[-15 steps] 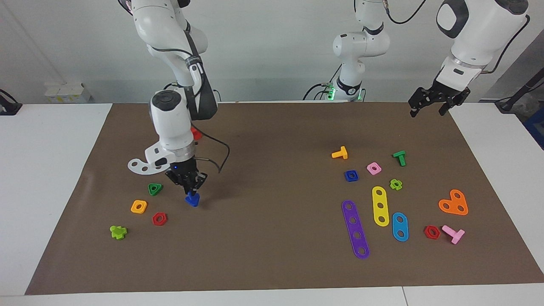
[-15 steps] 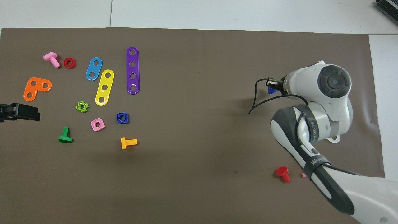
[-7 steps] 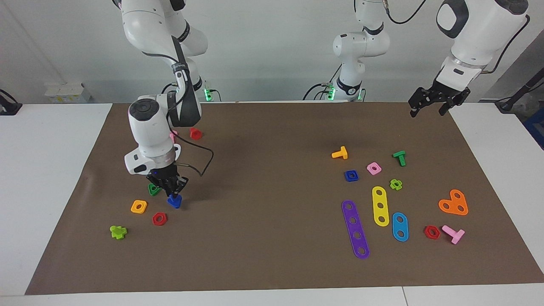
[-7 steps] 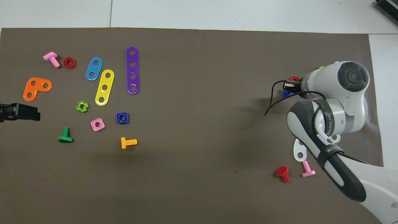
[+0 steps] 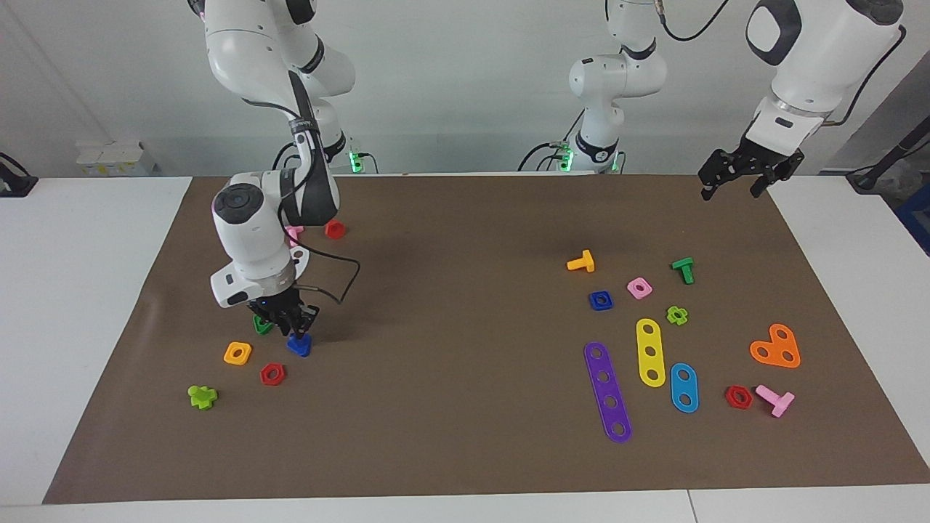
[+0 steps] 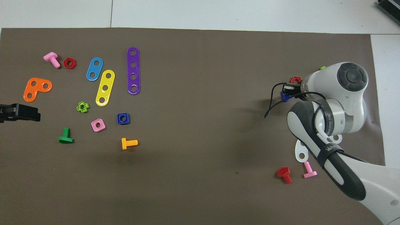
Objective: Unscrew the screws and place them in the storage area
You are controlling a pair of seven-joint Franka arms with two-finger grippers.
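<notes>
screw (image 5: 298, 346): head down on mat (image 5: 465, 436), shaft up | right gripper (image 5: 291, 325): directly above, fingers opening around shaft | left gripper (image 5: 741, 174): waits, spread, empty

Crowded ends, open middle on the brown mat (image 5: 465, 407)

The right gripper (image 5: 290, 323) sits low among the green triangle nut (image 5: 260, 325), orange square nut (image 5: 237, 353) and red hexagon nut (image 5: 272, 374), hemming the dark-blue screw (image 5: 298, 346). Toward the left arm's end, the purple strip (image 5: 607, 391), yellow strip (image 5: 650, 351) and blue square nut (image 5: 600, 300) clutter the mat; between both groups it lies bare.
</notes>
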